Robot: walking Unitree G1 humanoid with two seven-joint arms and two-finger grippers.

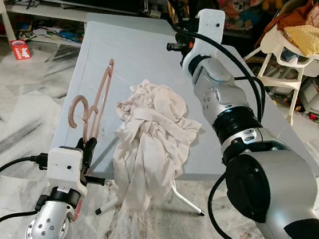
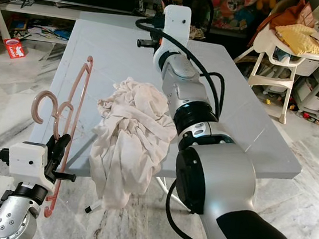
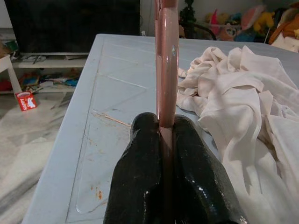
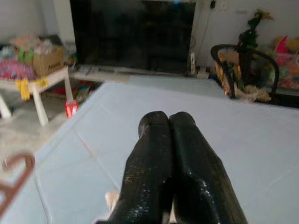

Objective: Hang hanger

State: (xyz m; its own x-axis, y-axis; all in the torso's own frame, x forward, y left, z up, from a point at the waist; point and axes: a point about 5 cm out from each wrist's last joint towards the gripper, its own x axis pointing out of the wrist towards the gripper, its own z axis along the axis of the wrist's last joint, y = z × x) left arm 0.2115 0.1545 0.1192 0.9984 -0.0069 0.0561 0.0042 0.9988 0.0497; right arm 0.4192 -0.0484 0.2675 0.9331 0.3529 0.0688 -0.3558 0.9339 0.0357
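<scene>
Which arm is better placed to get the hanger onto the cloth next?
Left. The left claw is shut on the pink hanger, beside the white cloth on the table. The right claw is shut and empty, further back over bare tabletop.

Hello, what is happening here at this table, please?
The robot's left pincer is shut on a pink hanger, holding it upright at the near edge of the grey table. A crumpled white garment lies on the table beside it, partly draping over the edge. The right pincer is shut and empty, above the table's far part.
</scene>
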